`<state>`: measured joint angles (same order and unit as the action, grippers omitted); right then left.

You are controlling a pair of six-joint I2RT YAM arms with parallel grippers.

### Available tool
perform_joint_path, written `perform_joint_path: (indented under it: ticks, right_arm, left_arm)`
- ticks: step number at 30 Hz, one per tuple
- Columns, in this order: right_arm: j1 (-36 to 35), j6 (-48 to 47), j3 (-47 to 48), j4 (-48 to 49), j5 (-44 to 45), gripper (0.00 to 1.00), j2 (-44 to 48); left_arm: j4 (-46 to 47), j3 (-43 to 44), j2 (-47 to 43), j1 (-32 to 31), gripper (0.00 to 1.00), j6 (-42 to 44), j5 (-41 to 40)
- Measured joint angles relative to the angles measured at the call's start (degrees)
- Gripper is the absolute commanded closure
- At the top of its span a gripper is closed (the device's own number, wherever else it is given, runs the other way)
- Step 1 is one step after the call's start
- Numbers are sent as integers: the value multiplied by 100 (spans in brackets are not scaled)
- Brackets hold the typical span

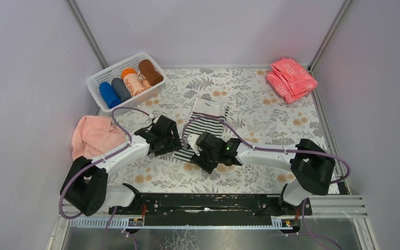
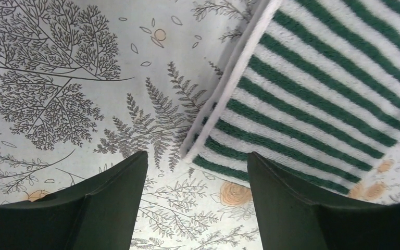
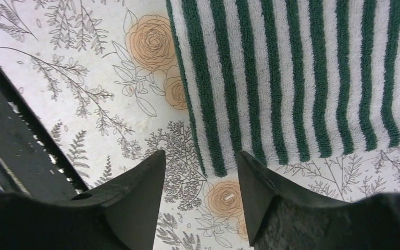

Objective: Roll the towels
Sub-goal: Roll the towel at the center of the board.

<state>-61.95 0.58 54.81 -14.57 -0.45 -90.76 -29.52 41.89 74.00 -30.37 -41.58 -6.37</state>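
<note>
Seen from above, a striped towel (image 1: 208,121) lies flat in the middle of a table (image 1: 271,130) covered in a floral print. The left gripper (image 1: 162,136) is at the towel's near left corner and the right gripper (image 1: 199,149) at its near edge. The arms hide much of that near end.

A crumpled pink towel (image 1: 91,135) lies at the table's left edge. A white basket (image 1: 96,80) at the far left holds four rolls side by side, among them a brown roll (image 1: 151,72). A folded coral stack (image 1: 291,78) sits at the far right. None of these appears in the wrist views.

The left wrist view shows the striped towel (image 2: 317,88) as green and white with a plain white border. Its corner lies below the left gripper (image 2: 198,156), whose jaws are spread and not closed on it.

In the right wrist view the right gripper (image 3: 200,153) also has its jaws apart, just above the edge of the striped towel (image 3: 302,78). Its far end is cut off in both wrist views.
</note>
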Motion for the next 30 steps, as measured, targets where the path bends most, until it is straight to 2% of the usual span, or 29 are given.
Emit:
perform_joint_path:
  ticks: [6,11,26,30]
  right_arm:
    - [-15,-385,173,-17,149,45,-214]
    - [-15,-605,223,20,149,46,-404]
    - [-44,-920,162,101,181,53,-841]
    - [-131,-984,337,-57,271,63,-970]
  left_arm:
    - [-31,-2,424,-13,31,7,-4]
    - [-33,-2,861,-61,37,7,-9]
    - [-129,203,1154,-153,46,2,-136]
    - [-131,205,1161,-153,49,0,-149]
